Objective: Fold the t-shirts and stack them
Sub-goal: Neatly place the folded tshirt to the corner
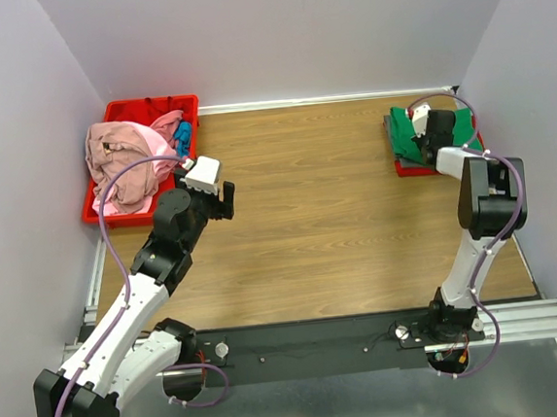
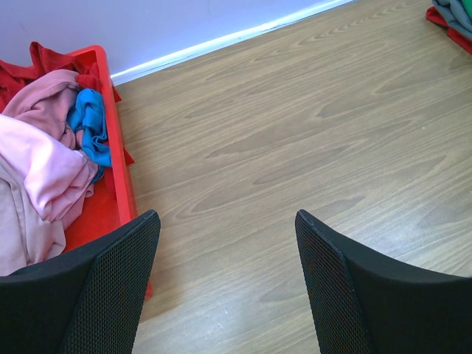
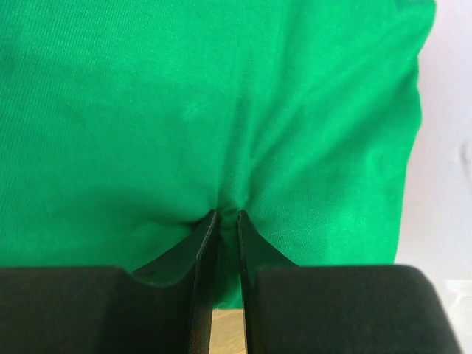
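Topping the stack: the green t-shirt (image 1: 407,137) lies at 2 o'clock on the tabletop (image 1: 307,196), over lower layers (image 1: 408,166) of grey and red that show at its near edge.
Right gripper (image 3: 227,220): down on that shirt, jaws nearly together with a ridge of green cloth nipped between them. This is a grip on the fabric, not an empty close.
Unfolded shirts: a pink shirt (image 2: 37,166) and a blue shirt (image 2: 88,125) are heaped in the red bin (image 1: 152,101) at 10 o'clock.
Left gripper (image 2: 226,217): jaws wide apart with nothing between them, hovering over bare wood just beside the bin's 3 o'clock wall.
Risk, right side: lifting with the pinch closed would likely drag the top fold up and skew the layers below. A thin pinch could also slip and leave a crease.
Risk, left side: the heap looks tangled, so one grab may bring up two garments or shift the bin.
Hidden: from above, the arm covers much of the stack. The right wrist view is all green, so I cannot tell how many layers the pinch holds — and the bin's lower contents are buried.
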### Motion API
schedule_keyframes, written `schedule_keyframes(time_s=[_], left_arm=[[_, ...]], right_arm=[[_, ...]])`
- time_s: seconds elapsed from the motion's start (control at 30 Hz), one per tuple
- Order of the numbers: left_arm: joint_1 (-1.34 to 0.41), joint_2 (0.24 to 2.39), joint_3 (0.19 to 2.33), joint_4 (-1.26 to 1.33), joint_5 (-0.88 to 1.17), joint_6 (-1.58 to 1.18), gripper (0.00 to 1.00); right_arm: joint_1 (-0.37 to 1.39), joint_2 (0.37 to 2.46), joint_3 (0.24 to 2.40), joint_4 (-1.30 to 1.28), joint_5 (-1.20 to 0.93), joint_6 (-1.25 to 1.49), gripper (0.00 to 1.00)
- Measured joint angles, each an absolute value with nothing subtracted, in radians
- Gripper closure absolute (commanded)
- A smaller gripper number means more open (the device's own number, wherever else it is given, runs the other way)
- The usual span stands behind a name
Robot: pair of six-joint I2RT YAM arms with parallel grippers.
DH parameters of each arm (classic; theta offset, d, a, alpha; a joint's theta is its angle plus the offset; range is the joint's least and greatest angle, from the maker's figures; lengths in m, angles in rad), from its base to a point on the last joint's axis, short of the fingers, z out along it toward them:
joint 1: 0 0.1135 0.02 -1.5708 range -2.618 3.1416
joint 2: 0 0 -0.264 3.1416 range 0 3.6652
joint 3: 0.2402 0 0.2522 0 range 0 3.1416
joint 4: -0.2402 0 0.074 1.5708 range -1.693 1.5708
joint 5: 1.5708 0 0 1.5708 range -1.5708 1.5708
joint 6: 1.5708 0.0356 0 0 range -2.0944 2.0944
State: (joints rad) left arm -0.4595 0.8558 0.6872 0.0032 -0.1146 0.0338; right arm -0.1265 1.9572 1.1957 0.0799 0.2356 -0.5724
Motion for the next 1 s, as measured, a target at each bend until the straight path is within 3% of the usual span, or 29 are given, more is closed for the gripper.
schedule_keyframes(time_s=[0.63,1.0], left_arm=[[-0.459,0.853,0.687,0.003,-0.113,0.034,0.19],[-0.459,0.850,0.687,0.003,-0.112,0.034,0.19]], right_arm=[[-0.052,1.843,1.193,0.112,0.332,-0.649,0.74],[0.022,1.957,1.176,0.112,0.375,-0.662,0.75]])
